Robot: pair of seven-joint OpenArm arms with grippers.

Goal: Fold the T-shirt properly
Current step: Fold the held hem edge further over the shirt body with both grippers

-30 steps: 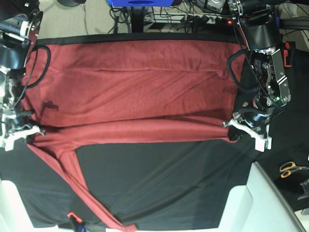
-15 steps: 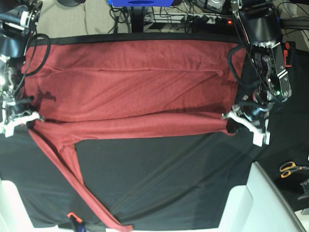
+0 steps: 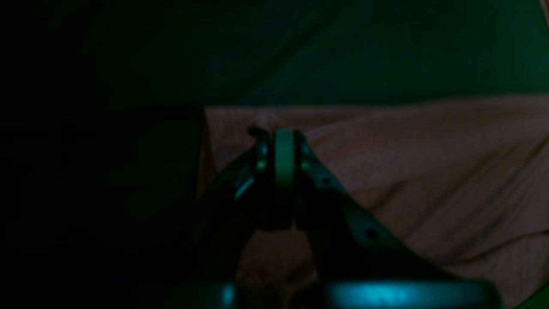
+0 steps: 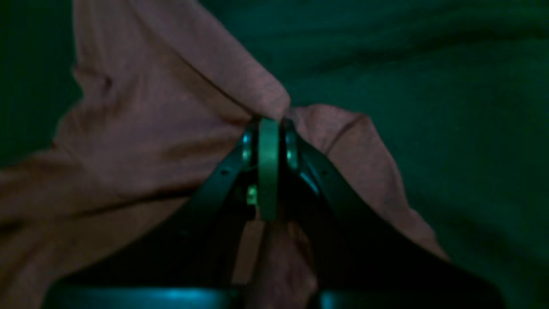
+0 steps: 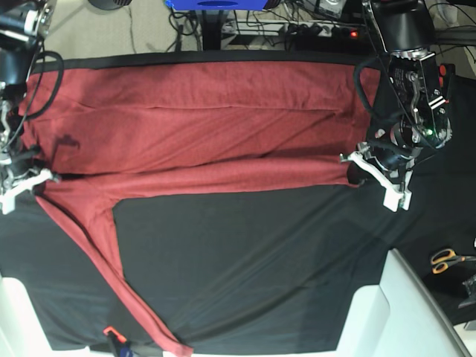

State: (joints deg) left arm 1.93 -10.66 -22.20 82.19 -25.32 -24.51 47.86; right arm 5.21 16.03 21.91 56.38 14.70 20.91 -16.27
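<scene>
The red shirt (image 5: 201, 126) lies spread across the far half of the table (image 5: 253, 268), which is covered by a black cloth (image 5: 245, 245); the shirt's near edge is folded over into a band running from the table's left side to its right, and one long sleeve (image 5: 111, 275) trails down to the near edge. The left gripper (image 5: 355, 169) is clamped on the band's right end, and the right gripper (image 5: 33, 177) is clamped on its left end (both wrist views show jaws pressed together with red fabric bunched at the tips). Scissors (image 5: 448, 259) lie off the table at the right.
</scene>
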